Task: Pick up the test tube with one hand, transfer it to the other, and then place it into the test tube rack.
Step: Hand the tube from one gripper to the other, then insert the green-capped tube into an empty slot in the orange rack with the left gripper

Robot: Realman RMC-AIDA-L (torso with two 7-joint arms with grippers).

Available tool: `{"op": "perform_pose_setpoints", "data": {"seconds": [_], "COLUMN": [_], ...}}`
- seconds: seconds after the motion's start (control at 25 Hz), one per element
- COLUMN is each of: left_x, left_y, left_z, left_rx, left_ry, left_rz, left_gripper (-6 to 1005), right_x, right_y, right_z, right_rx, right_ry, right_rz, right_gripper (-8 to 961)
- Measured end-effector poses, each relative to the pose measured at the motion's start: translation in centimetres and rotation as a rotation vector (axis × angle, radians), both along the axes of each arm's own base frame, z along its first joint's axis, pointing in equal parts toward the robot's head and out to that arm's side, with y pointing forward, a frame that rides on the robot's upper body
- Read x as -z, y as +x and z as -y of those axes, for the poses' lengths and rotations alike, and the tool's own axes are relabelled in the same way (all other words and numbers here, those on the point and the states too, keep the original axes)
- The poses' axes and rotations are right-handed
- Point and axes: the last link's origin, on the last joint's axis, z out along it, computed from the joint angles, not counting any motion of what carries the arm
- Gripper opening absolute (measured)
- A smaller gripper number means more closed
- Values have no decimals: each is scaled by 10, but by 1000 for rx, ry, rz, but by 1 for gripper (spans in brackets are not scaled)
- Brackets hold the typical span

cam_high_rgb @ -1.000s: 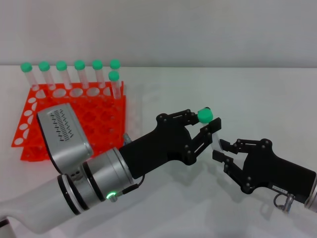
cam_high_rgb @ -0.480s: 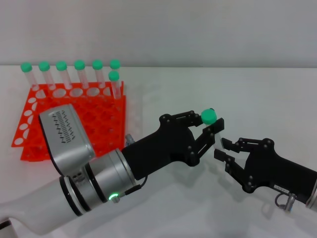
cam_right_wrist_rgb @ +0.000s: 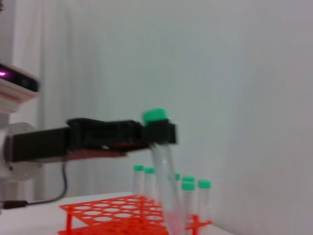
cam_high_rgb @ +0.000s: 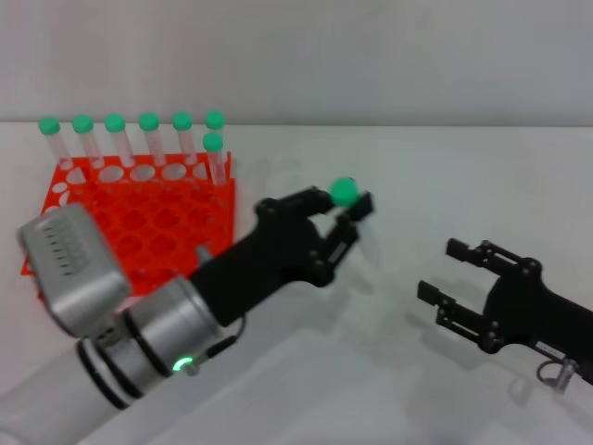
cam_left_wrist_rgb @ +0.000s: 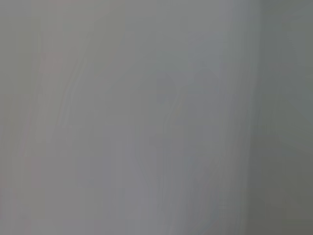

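the left gripper [cam_high_rgb: 345,211] is grasping the test tube [cam_right_wrist_rgb: 164,196] just under its cap; carried tilted toward the test tube rack [cam_high_rgb: 148,227], its tip is still clear of the standing tubes [cam_high_rgb: 148,139]. the right gripper [cam_high_rgb: 463,278] is hanging released.

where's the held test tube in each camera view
Head view: the test tube shows by its green cap, near centre, in the left tool, right of the orange rack.
Left wrist view: not in it.
Right wrist view: the tube hangs near centre, cap up, above the rack.
Shared landmark: the orange rack.
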Motion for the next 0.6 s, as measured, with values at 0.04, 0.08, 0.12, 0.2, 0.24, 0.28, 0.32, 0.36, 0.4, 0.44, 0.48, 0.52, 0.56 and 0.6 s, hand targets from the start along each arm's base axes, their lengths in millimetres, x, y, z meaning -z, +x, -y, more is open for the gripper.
{"op": "perform_pose_setpoints", "data": {"seconds": [0.04, 0.08, 0.12, 0.2, 0.24, 0.28, 0.32, 0.36, 0.4, 0.44, 0.48, 0.52, 0.56, 0.6], "left_x": [-3, -7, -13, -25, -30, -36, -42, -47, -52, -56, -62, -67, -72, -74], "left_y": [-2, -6, -10, -22, -27, -35, -42, -48, -54, -59, -65, -70, -74, -77], "left_z": [0, 0, -1, -1, -1, -1, 0, 0, 0, 0, -1, -1, -1, -2], "left_rx": [-10, -24, -44, -94, -116, -151, -183, -214, -243, -271, -306, -333, -360, -374], "left_ry": [18, 41, 69, 125, 147, 178, 207, 232, 258, 278, 304, 326, 351, 367], "left_rz": [11, 24, 42, 74, 86, 99, 111, 121, 132, 146, 166, 184, 199, 205], "left_gripper": [211, 211, 211, 211, 211, 211, 211, 211, 211, 211, 211, 210, 210, 210], "right_x": [-2, -4, -6, -12, -15, -19, -23, -28, -34, -39, -44, -49, -53, -58], "right_y": [3, 6, 8, 15, 20, 24, 28, 33, 38, 43, 47, 51, 54, 58], "right_z": [1, 1, 1, 0, 0, -1, -1, -1, -2, -2, -2, -2, -2, -2], "right_rx": [12, 25, 37, 75, 101, 127, 151, 183, 215, 239, 267, 288, 306, 330], "right_ry": [9, 19, 27, 58, 82, 107, 130, 160, 193, 219, 250, 275, 297, 328], "right_rz": [-2, -4, -6, -15, -22, -32, -42, -55, -70, -82, -96, -107, -118, -132], "right_gripper": [393, 436, 478, 563, 606, 650, 693, 696, 698, 701, 703, 706, 706, 706]}}
